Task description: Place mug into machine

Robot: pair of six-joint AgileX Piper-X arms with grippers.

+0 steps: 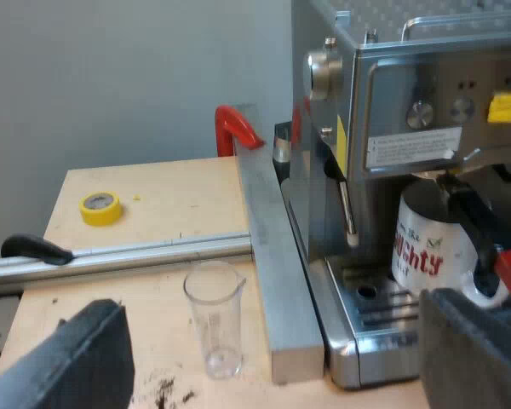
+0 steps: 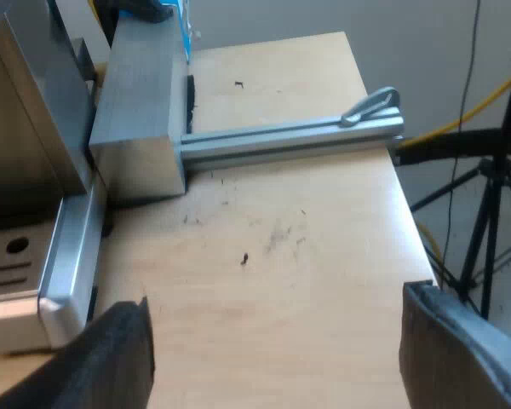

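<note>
While the left hand [image 1: 272, 354] hangs released with its fingers wide apart, a yellow tape roll [image 1: 100, 207] and a measuring glass [image 1: 215, 319] stand on the tabletop [image 1: 162, 192]. The mug [image 1: 430, 247] sits on the drip tray [image 1: 379, 308] of the espresso machine [image 1: 409, 102]. The right hand [image 2: 281, 341] is likewise released, over the tabletop beside the tray's corner.

Grey wall [image 1: 136, 77], pale wooden table [image 2: 307, 256]

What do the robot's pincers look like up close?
The left pincer and the right pincer look alike: each has two thick, matte black fingers with blunt, rounded tips and no visible markings.
</note>
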